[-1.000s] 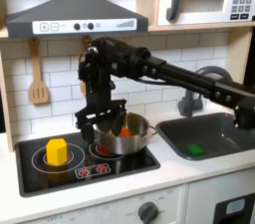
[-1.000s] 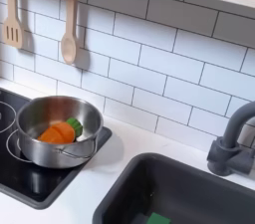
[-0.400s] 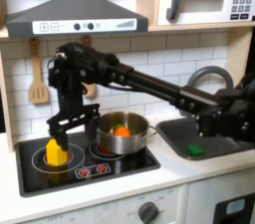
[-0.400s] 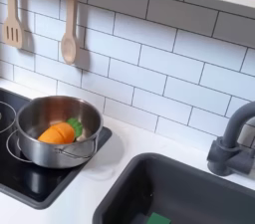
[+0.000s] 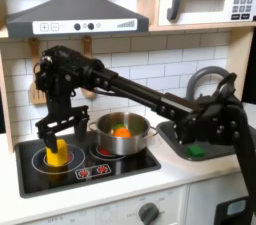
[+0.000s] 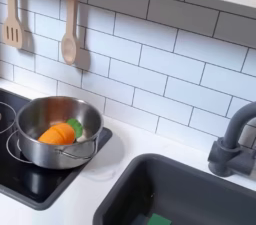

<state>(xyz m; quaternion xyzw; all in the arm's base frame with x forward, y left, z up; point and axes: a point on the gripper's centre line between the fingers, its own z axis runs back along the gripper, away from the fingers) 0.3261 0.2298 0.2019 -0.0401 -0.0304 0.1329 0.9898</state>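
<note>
In the first exterior view my gripper (image 5: pixel 57 137) hangs open over the left burner. One finger overlaps the top of a yellow block (image 5: pixel 57 153) that sits on that burner; the other stands off to its right. I cannot tell whether they touch it. The black arm reaches in from the first exterior view's right, passing above a silver pot (image 5: pixel 123 135). The pot (image 6: pixel 57 137) stands on the right burner and holds an orange carrot-like piece (image 6: pixel 60 134) with a green tip (image 6: pixel 77 125).
The black stovetop (image 5: pixel 100 172) has red knobs at the front. A dark sink (image 5: pixel 212 135) with a green item (image 5: pixel 195 150) lies at the first exterior view's right, beside a faucet (image 6: pixel 235 141). A wooden spoon (image 6: pixel 69 29) and spatula (image 6: pixel 12 17) hang on the tiled wall.
The gripper has swung from over the pot to the first exterior view's left and now sits lower, at the yellow block. The pot and its contents have not moved.
</note>
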